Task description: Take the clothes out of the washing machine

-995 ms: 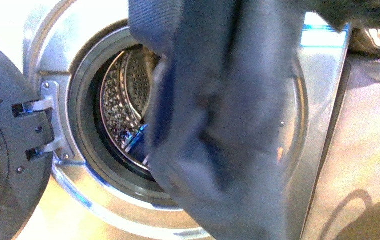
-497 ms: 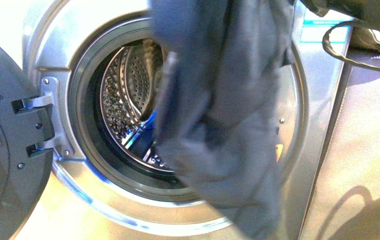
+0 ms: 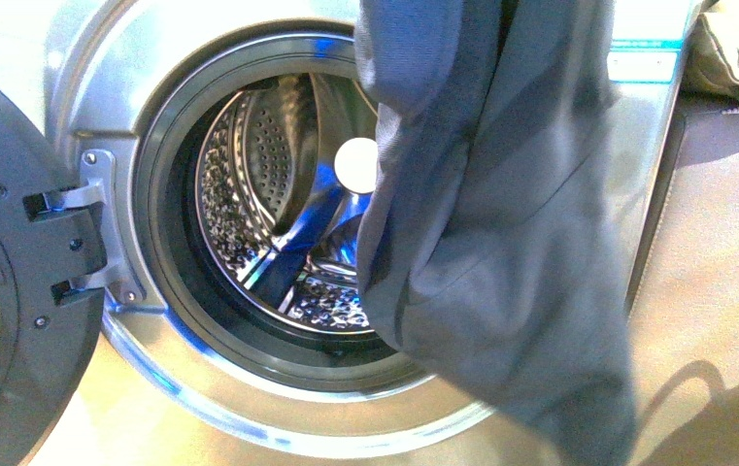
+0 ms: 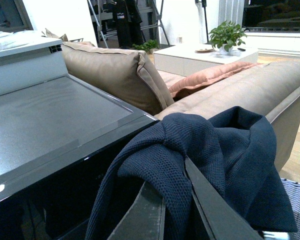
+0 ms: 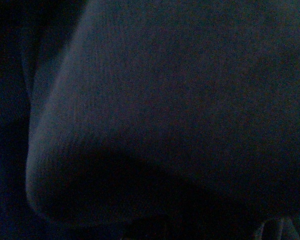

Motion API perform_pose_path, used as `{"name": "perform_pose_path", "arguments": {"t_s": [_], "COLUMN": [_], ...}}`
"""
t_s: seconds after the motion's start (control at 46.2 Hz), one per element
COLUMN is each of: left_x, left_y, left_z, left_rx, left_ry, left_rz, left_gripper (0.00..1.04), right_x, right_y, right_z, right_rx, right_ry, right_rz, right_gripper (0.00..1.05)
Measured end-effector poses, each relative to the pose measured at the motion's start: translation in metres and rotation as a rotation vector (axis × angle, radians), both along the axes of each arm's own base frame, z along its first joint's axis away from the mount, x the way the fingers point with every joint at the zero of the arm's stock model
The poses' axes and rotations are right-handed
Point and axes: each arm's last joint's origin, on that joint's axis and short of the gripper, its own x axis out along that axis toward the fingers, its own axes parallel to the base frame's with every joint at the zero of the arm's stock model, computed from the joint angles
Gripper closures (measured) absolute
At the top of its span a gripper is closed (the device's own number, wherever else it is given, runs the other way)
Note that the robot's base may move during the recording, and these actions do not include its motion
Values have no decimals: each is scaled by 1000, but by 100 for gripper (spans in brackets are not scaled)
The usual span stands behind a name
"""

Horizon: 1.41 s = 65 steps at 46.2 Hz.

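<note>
Lifting the garment (image 3: pixel 501 223) clear of the washer (image 3: pixel 132 68) looks like the step in hand. The drum (image 3: pixel 268 204), at centre left of the front view, shows bare perforated steel where it can be seen, though the garment hides its right side. The garment hangs down the right half of that frame, from the top edge almost to the bottom. It is in front of the porthole's right rim and outside it. The door (image 3: pixel 16 291) stands open at the far left.

The left gripper (image 4: pixel 176 212) has its jaws closed on a bunched fold of the garment, which humps over the fingers (image 4: pixel 145 215) and drapes off both sides. Dark blue cloth close to the lens fills the right wrist view. The right gripper does not show, so I cannot tell whether it holds anything.

Next, I judge, the load must be carried away from the washer and lowered into what looks like a woven basket (image 4: pixel 299 200), whose rim shows just past the cloth. The long hanging tail calls for enough height to clear that rim without dragging.

The garment is plain navy, soft and finely waffle-knit, falling limp in deep folds.
</note>
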Motion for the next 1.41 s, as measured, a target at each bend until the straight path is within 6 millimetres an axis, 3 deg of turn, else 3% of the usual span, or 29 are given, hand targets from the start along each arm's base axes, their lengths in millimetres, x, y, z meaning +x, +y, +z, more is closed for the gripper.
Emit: {"name": "perform_pose_path", "arguments": {"t_s": [0.086,0.259,0.519,0.649,0.778,0.951,1.232,1.405], "left_x": [0,0,0,0,0,0,0,-1], "left_y": [0,0,0,0,0,0,0,1], "left_z": [0,0,0,0,0,0,0,1], "left_rx": [-1,0,-1,-1,-1,-1,-1,-3], "left_ry": [1,0,-1,-1,-1,-1,-2,-5], "left_rz": [0,0,0,0,0,-3,-3,-3], "left_gripper": [97,72,28,5,6,6,6,6], "right_x": [-9,-20,-31,-45,-55,-62,-90,-105], "right_y": [-8,-22,-44,-60,-80,-112,-195,-216], "right_z": [12,27,64,100,128,150,189,201], "right_rx": [17,36,45,58,71,70,166,166], "right_ry": [-33,-53,-113,-205,-259,-286,-359,-374], "right_rz": [-10,-39,-101,-163,-262,-397,-679,-744], "right_gripper": [101,101,101,101,101,101,101,101]}}
